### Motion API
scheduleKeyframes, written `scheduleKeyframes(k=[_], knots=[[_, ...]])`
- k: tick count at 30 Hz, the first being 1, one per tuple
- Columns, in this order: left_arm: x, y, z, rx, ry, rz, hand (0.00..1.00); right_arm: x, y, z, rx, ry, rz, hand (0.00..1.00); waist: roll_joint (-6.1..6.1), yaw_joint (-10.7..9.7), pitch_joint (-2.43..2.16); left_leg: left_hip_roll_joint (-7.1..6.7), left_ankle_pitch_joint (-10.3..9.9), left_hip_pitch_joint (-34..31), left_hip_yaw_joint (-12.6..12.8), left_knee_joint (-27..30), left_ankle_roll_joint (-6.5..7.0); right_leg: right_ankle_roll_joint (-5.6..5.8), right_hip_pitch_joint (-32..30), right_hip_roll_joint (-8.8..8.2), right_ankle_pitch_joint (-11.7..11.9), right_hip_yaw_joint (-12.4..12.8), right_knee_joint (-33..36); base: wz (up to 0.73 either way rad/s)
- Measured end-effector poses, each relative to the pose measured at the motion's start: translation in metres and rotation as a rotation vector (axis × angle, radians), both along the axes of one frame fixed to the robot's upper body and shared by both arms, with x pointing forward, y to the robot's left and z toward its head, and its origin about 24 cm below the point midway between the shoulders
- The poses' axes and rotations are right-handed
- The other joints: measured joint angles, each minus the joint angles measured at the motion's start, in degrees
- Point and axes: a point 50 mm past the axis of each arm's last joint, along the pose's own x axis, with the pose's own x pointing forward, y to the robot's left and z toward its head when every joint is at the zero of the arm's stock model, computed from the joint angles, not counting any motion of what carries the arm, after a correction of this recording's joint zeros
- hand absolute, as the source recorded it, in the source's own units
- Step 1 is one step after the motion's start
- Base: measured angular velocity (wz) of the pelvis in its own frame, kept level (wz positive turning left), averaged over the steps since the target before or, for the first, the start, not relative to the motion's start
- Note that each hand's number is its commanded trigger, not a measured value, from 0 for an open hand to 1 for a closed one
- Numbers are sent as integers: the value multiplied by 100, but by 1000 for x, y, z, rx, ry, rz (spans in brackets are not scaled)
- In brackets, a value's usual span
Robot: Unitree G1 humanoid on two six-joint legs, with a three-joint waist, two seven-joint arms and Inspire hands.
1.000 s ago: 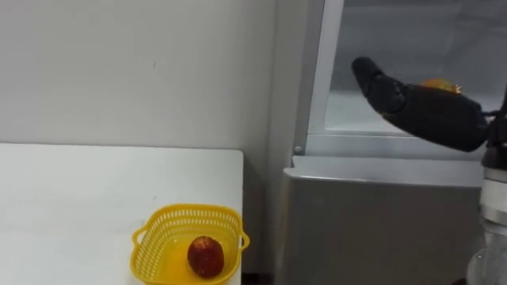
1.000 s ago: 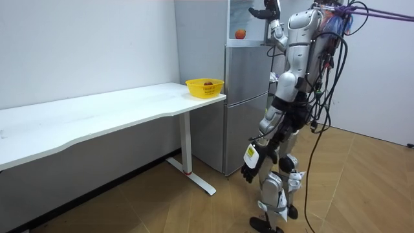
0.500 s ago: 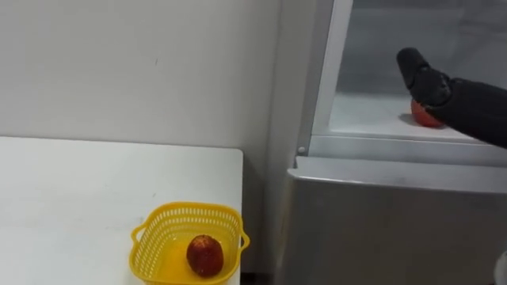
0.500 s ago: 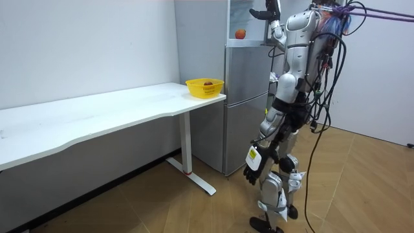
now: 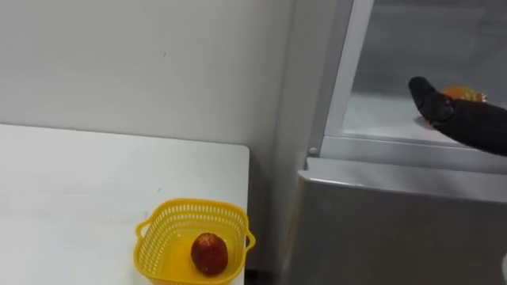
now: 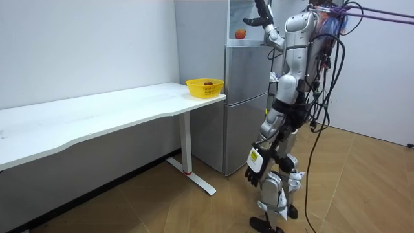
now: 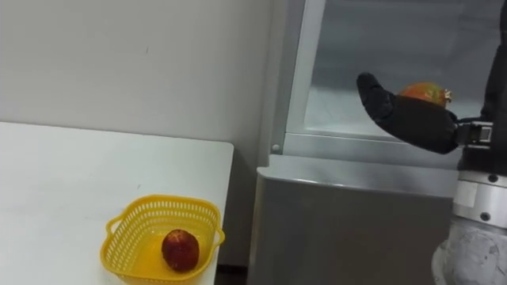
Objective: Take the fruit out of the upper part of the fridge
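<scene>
Orange-red and round, the fruit (image 7: 425,89) I am after sits on the pale shelf (image 5: 382,119) inside the open upper compartment of the tall grey metal fridge (image 5: 396,229), towards the right of my eye views. The robot's black right hand (image 7: 400,115) is up in front of that compartment, reaching across from the right. From the head camera it overlaps the fruit's lower part, so I only see the fruit's top showing over the back of the hand. Its fingers are stretched out and fairly straight, curled round nothing. In the room view the fruit lies to the room view's left of the hand and a little lower, apart from it, so I read it as resting on the shelf and not held.

Below and to the left, the flat white table (image 5: 79,190) ends just beside the fridge. Near that end stands a yellow plastic lattice basket (image 5: 192,207), and in it lies a dark red fruit (image 5: 209,253), towards the basket's right side. A plain white wall (image 5: 142,63) runs behind the table.

In the room view the robot stands upright on the wooden floor (image 6: 362,181), close in front of the fridge, right arm raised high. The left hand (image 6: 253,173) hangs low beside its thigh; its fingers are open.
</scene>
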Motion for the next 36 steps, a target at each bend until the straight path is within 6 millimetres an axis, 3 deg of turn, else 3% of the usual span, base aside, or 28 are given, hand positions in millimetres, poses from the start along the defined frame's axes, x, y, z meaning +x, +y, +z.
scheduleKeyframes(k=[6, 11, 22, 26, 31, 36], knots=[[-4, 4, 1, 11, 8, 19, 0, 14, -15, -10, 25, 135, -16, 0, -64, 28, 19, 10, -14, -36, 3, 66, -13, -8, -20, 17, 5, 6, -16, 0], [-2, 9, 3, 9, 16, 25, 0, 23, -27, -14, 16, 208, -54, 0, -115, 47, -15, 10, -14, -156, 2, 157, -15, -33, -113, 28, 20, -5, -4, 0], [-3, 10, 3, -2, 21, 30, 0, 38, -62, -20, 87, 334, -127, 0, -134, 39, -23, 14, -18, -210, -50, 177, -18, -35, -185, 18, 19, -15, 97, 0], [-4, 14, 5, 0, 20, 27, 0, 41, -65, -22, 114, 356, -123, 0, -195, 13, -6, 8, -18, -297, -69, 191, -17, -48, -211, 17, 10, -29, 97, 2], [-2, 19, 8, 7, 11, 20, 0, 46, -72, -27, 169, 395, -115, 0, -293, 18, -57, 11, -18, -384, -74, 283, -18, -58, -270, 20, 3, -28, 118, 2], [-2, 19, 9, 10, 6, 18, 0, 50, -75, -32, 201, 436, -103, 0, -264, 21, -35, 12, -18, -405, -89, 280, -18, -59, -290, 11, 1, -50, 150, 0]])
